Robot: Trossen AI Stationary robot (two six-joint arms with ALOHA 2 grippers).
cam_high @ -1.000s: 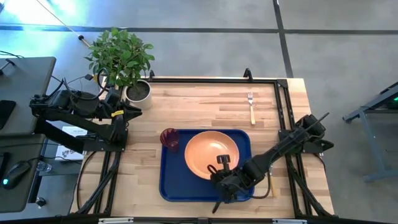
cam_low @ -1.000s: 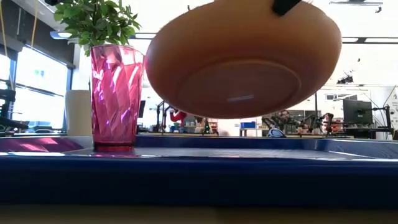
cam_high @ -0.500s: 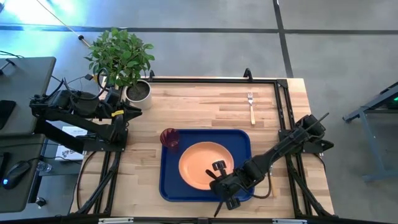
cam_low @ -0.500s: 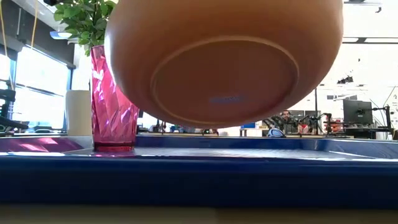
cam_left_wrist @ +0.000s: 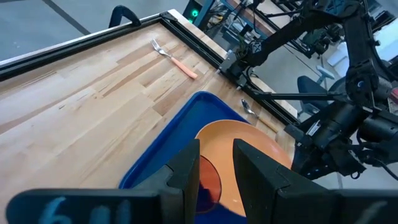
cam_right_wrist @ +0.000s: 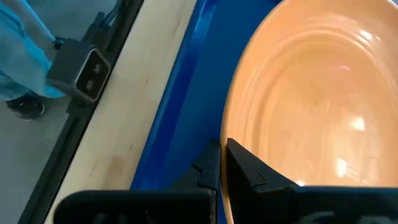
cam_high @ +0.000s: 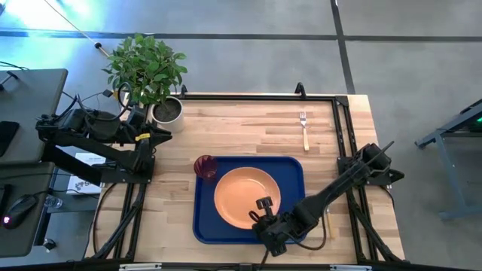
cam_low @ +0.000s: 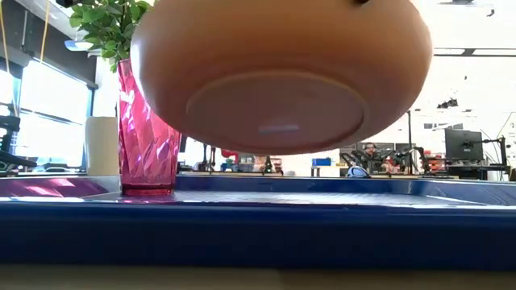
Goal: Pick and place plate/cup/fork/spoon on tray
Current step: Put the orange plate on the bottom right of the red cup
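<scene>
- Low view: orange plate (cam_low: 282,72) cut off at 12 o'clock; held clear above blue tray (cam_low: 258,229).
- Right gripper (cam_high: 265,213) clamped on plate rim at 5 o'clock.
- Plate shifted toward 9 o'clock, nearer red cup (cam_high: 205,166).
- Left gripper (cam_left_wrist: 216,163) parked high over table's left side, slightly parted.

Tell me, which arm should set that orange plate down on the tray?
The right. Its gripper already grips the plate by the rim, held above the blue tray, as the low view shows. The left gripper waits off by the plant pot.

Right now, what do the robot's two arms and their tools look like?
Both arms are dark, nearly black, with jointed links. The left arm carries a small yellow label and loose cables. The right tool and left tool each have two flat dark fingers.
</scene>
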